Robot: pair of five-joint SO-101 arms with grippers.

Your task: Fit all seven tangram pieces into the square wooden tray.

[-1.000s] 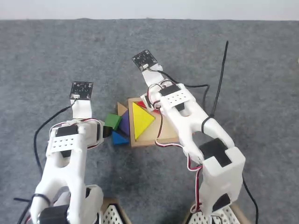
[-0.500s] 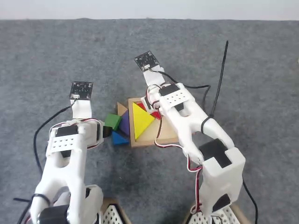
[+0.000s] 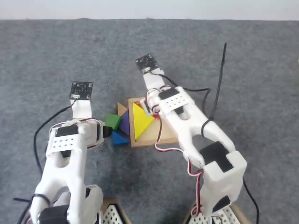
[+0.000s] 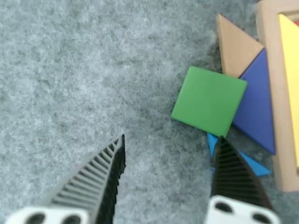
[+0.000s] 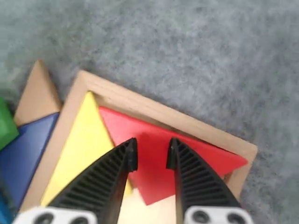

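The square wooden tray [image 3: 154, 141] lies mid-table with a yellow triangle [image 3: 141, 120] in it. My right gripper [image 5: 150, 151] hovers over a red triangle [image 5: 187, 154] that lies in the tray [image 5: 154, 109] beside the yellow triangle [image 5: 81, 154]; its fingers stand a little apart, open, with nothing between them. Outside the tray's left rim lie a green square [image 4: 209, 100], a tan triangle [image 4: 236, 46], a purple triangle [image 4: 257, 107] and a light blue piece [image 4: 233, 154]. My left gripper [image 4: 170, 154] is open just beside the green square, one fingertip [image 4: 229, 163] over the blue piece.
Grey felt covers the table all around. Black cables run from the right arm [image 3: 187, 121] toward the back right. The left arm [image 3: 70, 149] stands to the left of the loose pieces [image 3: 119, 126].
The right arm has shifted slightly over the tray, and less of the red triangle shows beside it in the high view. The left arm has kept still.
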